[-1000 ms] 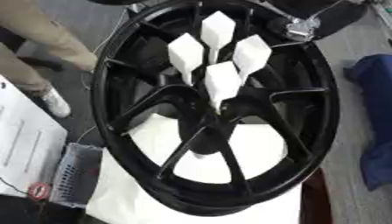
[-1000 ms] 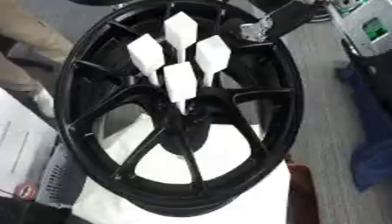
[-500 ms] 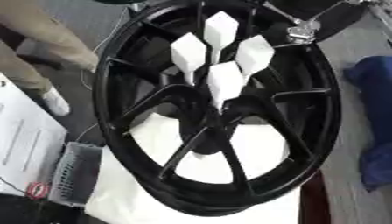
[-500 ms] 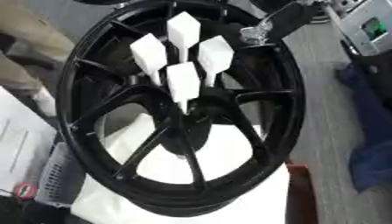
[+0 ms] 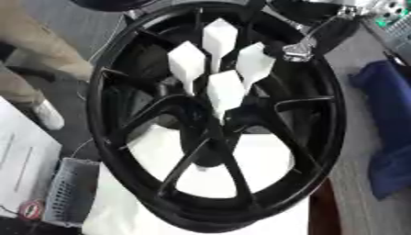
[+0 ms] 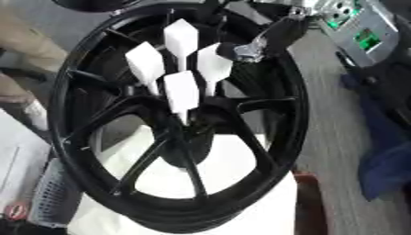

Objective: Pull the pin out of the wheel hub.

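A large black spoked wheel hub (image 5: 325, 137) lies on a white sheet (image 5: 265, 158) and fills both views. From its centre rise several white cube-shaped pieces of the pin (image 5: 224, 89), tapering down to the hub's middle. My right hand (image 6: 255, 46), black with a silver part, comes in from the upper right. It hangs over the hub's far right rim, just right of the white pieces and very close to them. How its fingers stand is hidden. My left hand is out of both views.
A person's trouser legs and white shoe (image 5: 50, 114) stand at the left. Blue cloth (image 5: 393, 119) lies at the right, and a grey device with green lights (image 6: 361, 34) at the top right. A grey mesh basket (image 5: 68, 193) and white paper (image 5: 20, 156) sit lower left.
The whole picture has shifted, so the camera has moved. My right hand has come a little lower and closer to the white pieces over the rim.
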`<control>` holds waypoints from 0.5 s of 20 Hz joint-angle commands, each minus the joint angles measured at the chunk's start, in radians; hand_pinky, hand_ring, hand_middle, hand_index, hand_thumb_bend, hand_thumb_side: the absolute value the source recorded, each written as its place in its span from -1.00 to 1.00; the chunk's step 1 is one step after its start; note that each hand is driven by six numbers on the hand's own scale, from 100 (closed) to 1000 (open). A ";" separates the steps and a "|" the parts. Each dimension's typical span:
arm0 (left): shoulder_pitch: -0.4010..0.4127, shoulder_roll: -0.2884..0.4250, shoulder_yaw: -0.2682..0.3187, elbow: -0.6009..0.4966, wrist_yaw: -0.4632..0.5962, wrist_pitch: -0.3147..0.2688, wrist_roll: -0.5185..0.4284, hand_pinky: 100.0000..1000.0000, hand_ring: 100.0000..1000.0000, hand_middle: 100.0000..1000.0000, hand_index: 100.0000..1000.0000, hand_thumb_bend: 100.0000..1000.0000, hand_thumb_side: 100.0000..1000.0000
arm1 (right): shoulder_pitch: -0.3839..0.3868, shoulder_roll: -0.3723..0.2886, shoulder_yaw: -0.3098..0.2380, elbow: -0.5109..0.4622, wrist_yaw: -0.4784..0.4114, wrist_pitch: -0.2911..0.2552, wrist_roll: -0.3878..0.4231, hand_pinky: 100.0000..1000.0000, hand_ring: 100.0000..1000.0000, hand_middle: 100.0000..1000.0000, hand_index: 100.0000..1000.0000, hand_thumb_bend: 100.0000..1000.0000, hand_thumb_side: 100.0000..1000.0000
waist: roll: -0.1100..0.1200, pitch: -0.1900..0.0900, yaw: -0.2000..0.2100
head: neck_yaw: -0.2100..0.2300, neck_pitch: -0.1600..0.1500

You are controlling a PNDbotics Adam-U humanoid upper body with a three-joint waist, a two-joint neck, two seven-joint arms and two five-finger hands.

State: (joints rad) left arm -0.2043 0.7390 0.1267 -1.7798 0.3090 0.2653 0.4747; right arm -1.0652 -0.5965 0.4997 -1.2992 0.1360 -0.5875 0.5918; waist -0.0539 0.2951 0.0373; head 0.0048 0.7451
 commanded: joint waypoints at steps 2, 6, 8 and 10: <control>-0.014 0.040 0.009 -0.014 0.002 -0.003 -0.003 0.33 0.54 0.02 0.36 0.56 0.00 | -0.006 -0.045 0.015 -0.036 -0.016 -0.319 0.315 0.64 0.45 0.44 0.70 -0.64 0.16 | 0.003 -0.018 0.004 | -0.004 -0.004; -0.016 0.039 0.008 -0.015 0.004 -0.003 -0.004 0.33 0.54 0.02 0.36 0.55 0.00 | -0.002 -0.053 0.030 -0.057 -0.027 -0.319 0.315 0.64 0.45 0.44 0.71 -0.64 0.14 | 0.003 -0.018 0.006 | -0.006 -0.004; -0.017 0.039 0.007 -0.016 0.005 -0.003 -0.004 0.33 0.54 0.02 0.36 0.55 0.00 | -0.002 -0.056 0.034 -0.060 -0.022 -0.319 0.315 0.64 0.45 0.44 0.70 -0.63 0.14 | 0.003 -0.017 0.007 | -0.007 -0.005; -0.017 0.038 0.007 -0.016 0.005 -0.003 -0.004 0.33 0.54 0.02 0.36 0.54 0.00 | 0.001 -0.058 0.034 -0.059 -0.015 -0.319 0.315 0.64 0.45 0.44 0.70 -0.62 0.12 | 0.004 -0.015 0.007 | -0.007 -0.006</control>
State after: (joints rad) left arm -0.2100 0.7390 0.1264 -1.7803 0.3130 0.2639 0.4723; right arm -1.0494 -0.6221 0.5425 -1.3405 0.1209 -0.5876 0.5917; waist -0.0566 0.2953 0.0432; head -0.0012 0.7452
